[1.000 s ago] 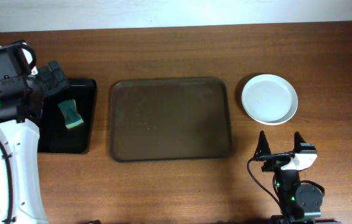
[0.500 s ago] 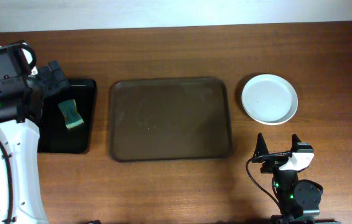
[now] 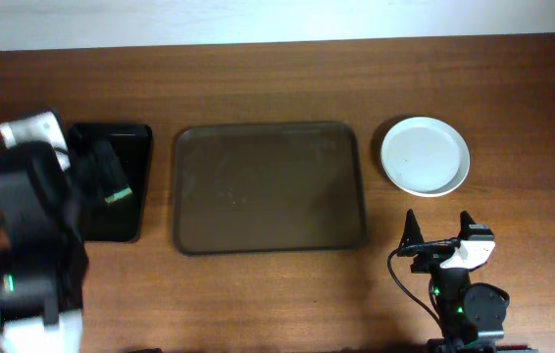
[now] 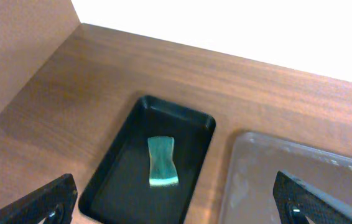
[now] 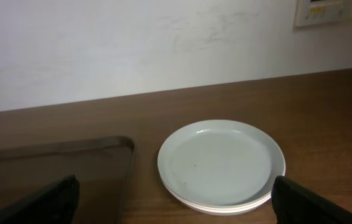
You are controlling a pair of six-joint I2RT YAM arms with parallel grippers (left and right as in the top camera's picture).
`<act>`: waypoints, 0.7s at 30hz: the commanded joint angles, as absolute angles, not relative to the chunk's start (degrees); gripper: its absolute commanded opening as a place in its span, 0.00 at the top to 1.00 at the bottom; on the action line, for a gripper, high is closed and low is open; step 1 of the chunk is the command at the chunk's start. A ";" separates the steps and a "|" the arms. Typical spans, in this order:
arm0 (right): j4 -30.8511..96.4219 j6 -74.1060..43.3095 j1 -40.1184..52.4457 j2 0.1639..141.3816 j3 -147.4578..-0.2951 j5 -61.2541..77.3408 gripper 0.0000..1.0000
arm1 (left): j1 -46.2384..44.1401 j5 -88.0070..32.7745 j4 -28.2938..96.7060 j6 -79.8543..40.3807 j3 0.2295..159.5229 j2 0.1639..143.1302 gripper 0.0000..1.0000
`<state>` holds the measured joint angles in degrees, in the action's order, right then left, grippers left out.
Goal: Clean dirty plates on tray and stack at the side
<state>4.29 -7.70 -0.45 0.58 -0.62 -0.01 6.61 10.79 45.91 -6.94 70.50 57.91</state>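
Observation:
The white plates (image 3: 425, 155) sit in one stack on the table, right of the brown tray (image 3: 270, 186). The right wrist view shows the stack (image 5: 221, 163) with at least two rims and a few tiny specks on top. The brown tray holds no plate. My right gripper (image 3: 441, 221) is open and empty, in front of the stack (image 5: 176, 186). My left gripper (image 3: 101, 172) is open and empty above the black tray (image 4: 176, 186).
A smaller black tray (image 3: 126, 147) at the left holds a green sponge (image 4: 162, 162). The sponge is partly covered by my left arm in the overhead view (image 3: 116, 197). The brown tray's left edge (image 4: 300, 174) lies beside the black tray.
My left arm has swung back toward the table's front and is blurred. The sponge stays in the black tray. The right gripper has barely moved. The plates have not moved.

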 commanded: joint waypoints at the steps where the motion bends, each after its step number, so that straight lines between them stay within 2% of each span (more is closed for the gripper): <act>1: 4.58 -7.75 -0.86 0.19 -0.32 0.25 0.02 | 4.36 13.15 41.47 -6.59 57.12 44.21 0.01; 6: 4.58 -7.75 -0.86 0.19 -0.32 0.23 0.02 | 4.27 7.25 21.93 -5.32 31.70 24.67 0.01; 11: 4.58 -7.75 -0.86 0.19 -0.32 0.23 0.02 | 4.27 2.70 3.25 2.42 12.29 9.45 0.01; 16: 4.58 -7.75 -0.86 0.19 -0.32 0.25 0.01 | 4.27 2.70 0.89 5.76 4.19 1.04 0.01; 21: 4.58 -7.75 -0.86 0.19 -0.32 0.25 0.02 | 4.29 2.76 0.67 10.31 0.60 0.27 0.01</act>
